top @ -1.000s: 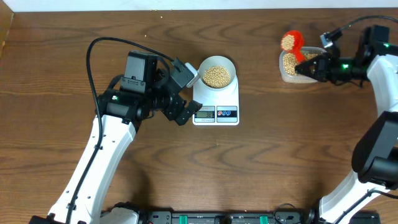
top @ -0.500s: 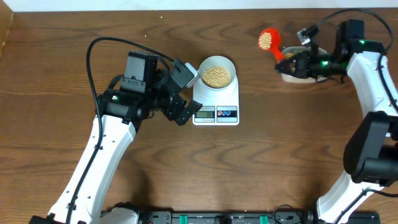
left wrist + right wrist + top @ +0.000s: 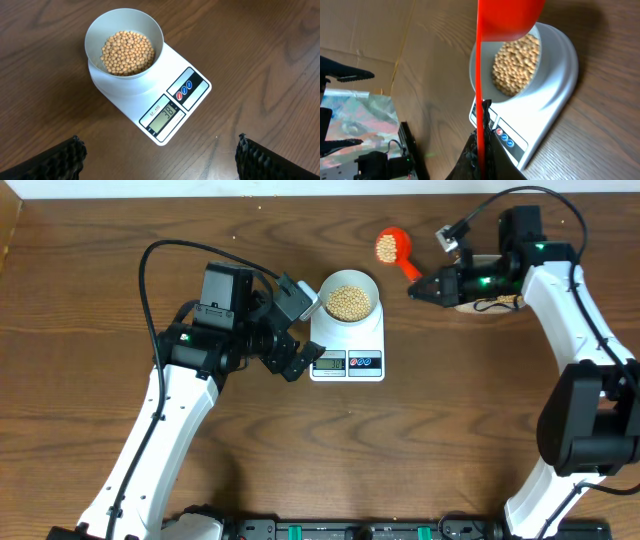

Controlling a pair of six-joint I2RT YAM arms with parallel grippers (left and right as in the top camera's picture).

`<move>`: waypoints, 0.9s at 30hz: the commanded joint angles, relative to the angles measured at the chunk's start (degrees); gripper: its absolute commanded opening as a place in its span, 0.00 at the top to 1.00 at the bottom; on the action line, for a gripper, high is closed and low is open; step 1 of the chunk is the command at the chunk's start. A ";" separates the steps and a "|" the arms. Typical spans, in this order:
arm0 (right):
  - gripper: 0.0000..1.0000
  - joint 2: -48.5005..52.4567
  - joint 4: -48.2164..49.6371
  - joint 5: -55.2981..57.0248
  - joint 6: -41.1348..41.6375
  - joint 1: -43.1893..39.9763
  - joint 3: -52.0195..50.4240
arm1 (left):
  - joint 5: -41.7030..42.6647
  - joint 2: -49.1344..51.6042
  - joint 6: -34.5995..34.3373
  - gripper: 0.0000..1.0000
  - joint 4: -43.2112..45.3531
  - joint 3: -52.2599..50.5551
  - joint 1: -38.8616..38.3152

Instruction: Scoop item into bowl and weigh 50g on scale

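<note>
Beans (image 3: 127,51) part-fill the bowl (image 3: 350,284) on the scale (image 3: 348,352), its display at 38 and short of target, as the right end effector (image 3: 418,286) grips a loaded red scoop (image 3: 388,246) nearby and the left end effector (image 3: 300,332) gapes wide, empty.

The table (image 3: 400,450) is dark brown wood with a strong grain running across it. Flat on it lies a white scale (image 3: 347,350), off to the left-arm side of the red scoop (image 3: 390,248) and nearer the robot than the scoop's head, close beside it. Beyond the scoop's handle end, toward the right-arm side, a clear plastic tub (image 3: 480,307) stands on the wood, mostly hidden. Farther left of the scoop, near the back edge, lies a pale speck (image 3: 262,207), too small to identify.
</note>
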 commanded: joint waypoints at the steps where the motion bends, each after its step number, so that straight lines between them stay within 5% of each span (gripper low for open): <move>1: 0.99 -1.68 1.14 -1.64 0.90 1.70 0.07 | 0.72 0.02 0.33 0.02 0.00 -0.28 -0.07; 27: 0.99 -1.68 2.78 11.32 1.73 10.58 0.04 | 0.70 0.04 0.33 0.02 0.00 -0.28 -0.07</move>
